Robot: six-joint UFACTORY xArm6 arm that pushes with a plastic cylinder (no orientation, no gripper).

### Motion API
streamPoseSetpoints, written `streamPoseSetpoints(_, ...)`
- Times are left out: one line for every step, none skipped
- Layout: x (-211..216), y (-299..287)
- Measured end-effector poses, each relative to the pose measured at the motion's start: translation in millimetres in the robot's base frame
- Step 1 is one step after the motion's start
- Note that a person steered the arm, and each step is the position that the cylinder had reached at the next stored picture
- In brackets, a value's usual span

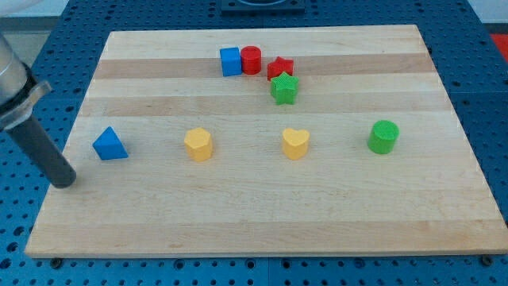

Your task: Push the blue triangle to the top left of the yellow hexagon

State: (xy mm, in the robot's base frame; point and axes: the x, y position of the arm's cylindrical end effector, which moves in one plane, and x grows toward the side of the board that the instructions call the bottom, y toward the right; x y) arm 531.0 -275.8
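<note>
The blue triangle (109,144) lies on the wooden board near its left edge. The yellow hexagon (198,144) sits to the triangle's right, at about the same height in the view. My tip (63,180) is at the board's left edge, below and to the left of the blue triangle, a short gap away and not touching it. The dark rod slants up to the view's top left.
A yellow heart (296,144) and a green cylinder (383,137) lie further right in the same row. Near the view's top a blue cube (230,61), a red cylinder (251,59), a red star (279,68) and a green star (283,88) cluster together.
</note>
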Motion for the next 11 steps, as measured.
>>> streamPoseSetpoints(-30.9, 24.9)
streamPoseSetpoints(-75.3, 24.9)
streamPoseSetpoints(-90.0, 24.6)
streamPoseSetpoints(-89.9, 13.5)
streamPoseSetpoints(-68.3, -7.6)
streamPoseSetpoints(-58.0, -0.5)
streamPoseSetpoints(-106.0, 23.4)
streamPoseSetpoints(-144.8, 33.2)
streamPoseSetpoints(-112.4, -6.4)
streamPoseSetpoints(-72.4, -10.6)
streamPoseSetpoints(-74.4, 19.4)
